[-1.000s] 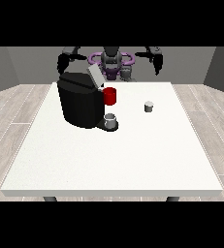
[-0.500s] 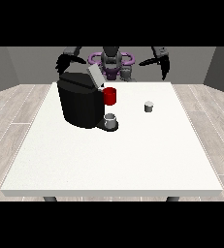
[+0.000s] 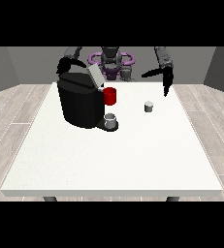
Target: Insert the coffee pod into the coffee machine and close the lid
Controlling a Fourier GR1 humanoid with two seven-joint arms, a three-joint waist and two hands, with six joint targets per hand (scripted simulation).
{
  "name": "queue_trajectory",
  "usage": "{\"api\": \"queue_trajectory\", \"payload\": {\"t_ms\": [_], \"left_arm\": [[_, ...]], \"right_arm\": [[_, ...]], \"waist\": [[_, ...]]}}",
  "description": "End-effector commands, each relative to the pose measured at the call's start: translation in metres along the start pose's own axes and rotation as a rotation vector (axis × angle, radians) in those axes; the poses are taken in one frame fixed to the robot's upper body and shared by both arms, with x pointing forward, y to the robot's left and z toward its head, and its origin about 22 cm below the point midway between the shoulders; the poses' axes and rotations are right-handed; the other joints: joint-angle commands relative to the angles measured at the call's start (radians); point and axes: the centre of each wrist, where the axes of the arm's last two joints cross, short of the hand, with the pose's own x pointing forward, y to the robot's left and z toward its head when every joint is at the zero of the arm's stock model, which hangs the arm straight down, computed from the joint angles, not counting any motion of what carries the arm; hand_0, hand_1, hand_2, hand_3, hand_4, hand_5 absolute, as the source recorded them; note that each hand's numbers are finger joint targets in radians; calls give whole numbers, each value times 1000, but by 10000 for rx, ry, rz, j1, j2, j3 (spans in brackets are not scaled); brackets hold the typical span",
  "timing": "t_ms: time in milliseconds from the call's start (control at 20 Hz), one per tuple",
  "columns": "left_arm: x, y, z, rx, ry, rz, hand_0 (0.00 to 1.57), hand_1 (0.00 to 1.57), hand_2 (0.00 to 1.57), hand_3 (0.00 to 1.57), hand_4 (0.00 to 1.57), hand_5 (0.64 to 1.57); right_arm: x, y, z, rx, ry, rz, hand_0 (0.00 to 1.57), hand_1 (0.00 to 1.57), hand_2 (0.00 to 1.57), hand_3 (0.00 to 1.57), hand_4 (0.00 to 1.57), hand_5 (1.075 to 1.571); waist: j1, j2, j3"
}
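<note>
Small grey coffee pod stands on white worktop, right of black coffee machine, lid up. Robot hand at view's right hovers beyond, empty, fingers spread. Lower straight over pod before closing.

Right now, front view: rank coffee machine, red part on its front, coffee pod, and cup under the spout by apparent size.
1. coffee machine
2. red part
3. cup, only slightly smaller than the red part
4. coffee pod
</note>
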Motion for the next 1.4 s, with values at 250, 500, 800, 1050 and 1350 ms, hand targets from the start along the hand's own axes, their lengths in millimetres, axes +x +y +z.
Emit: {"api": "queue_trajectory", "payload": {"t_ms": [250, 500, 800, 1050, 1350], "left_arm": [[-13, 5, -25, 228, 1015, -637, 0, 0, 0, 0, 0, 1571], [-29, 1, -17, -325, 1258, -1658, 0, 0, 0, 0, 0, 1571], [-27, -6, -35, -224, 1562, -2297, 105, 105, 502, 0, 0, 1571], [-29, -11, -38, -545, 2227, -2871, 807, 807, 847, 501, 0, 1571], [-39, -8, -36, -631, 1898, -4023, 600, 600, 715, 469, 0, 1571]], "right_arm": [[24, 11, -26, 46, 97, 257, 0, 0, 0, 0, 397, 1571], [5, -16, -24, -94, 451, 396, 0, 0, 0, 0, 389, 1571], [13, 18, -30, 80, 672, 897, 0, 0, 0, 0, 424, 1571], [-14, 14, -24, -267, 1072, 638, 0, 0, 0, 0, 427, 1571], [1, -3, -41, -38, 368, 611, 0, 0, 0, 0, 453, 1571]], "waist": [[-123, 544, -1], [-13, 639, 2], [-276, 695, -2], [34, 351, 3], [-215, 1034, 1]]}}
